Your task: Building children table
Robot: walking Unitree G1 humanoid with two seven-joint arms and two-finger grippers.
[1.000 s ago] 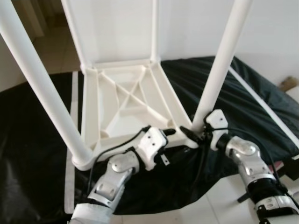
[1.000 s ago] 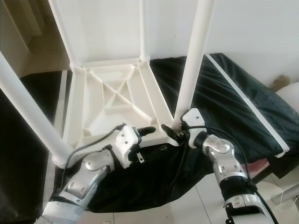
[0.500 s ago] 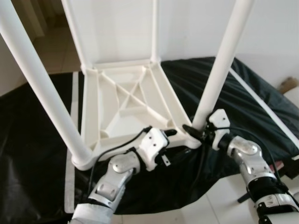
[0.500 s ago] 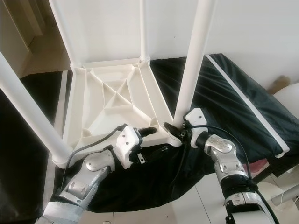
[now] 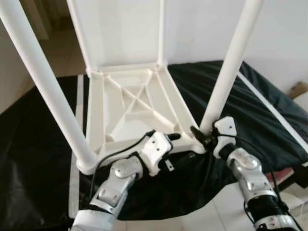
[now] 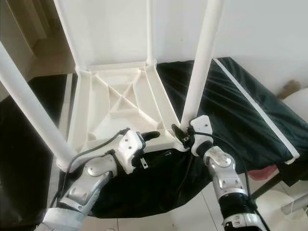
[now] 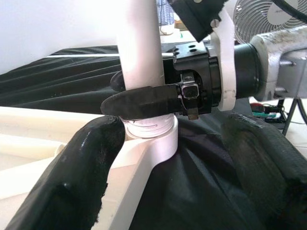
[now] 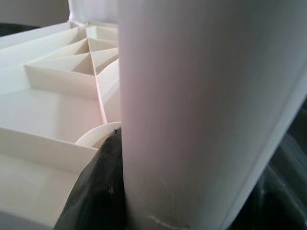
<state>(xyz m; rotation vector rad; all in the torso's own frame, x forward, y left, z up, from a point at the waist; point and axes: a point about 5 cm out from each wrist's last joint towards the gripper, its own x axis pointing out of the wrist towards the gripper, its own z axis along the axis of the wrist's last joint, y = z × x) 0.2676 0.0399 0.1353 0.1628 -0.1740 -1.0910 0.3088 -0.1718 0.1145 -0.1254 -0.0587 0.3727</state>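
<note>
The white children's table [image 5: 130,103] lies upside down on a black sheet, with its legs pointing up. My right gripper [image 5: 199,134] is shut on the near right leg [image 5: 231,67] just above its socket [image 7: 153,139]. In the left wrist view its black finger [image 7: 144,103] wraps round that leg [image 7: 141,43]. My left gripper [image 5: 173,142] is at the table's near edge beside that corner and is open. One of its fingers [image 7: 81,163] rests on the white frame; the other [image 7: 259,158] is over the sheet. The right wrist view looks along the leg [image 8: 201,105] to the ribbed underside [image 8: 48,115].
The black sheet [image 5: 250,96] covers the work table under the children's table and has white strips along it. The near left leg [image 5: 45,86] rises close to my left arm. A white wall stands behind. A fan [image 7: 261,19] is off to the right. Pale floor tiles [image 6: 202,202] lie near me.
My right forearm has swung in closer under its wrist while the gripper stays on the leg's base. The left gripper holds its place. The view has shifted slightly.
</note>
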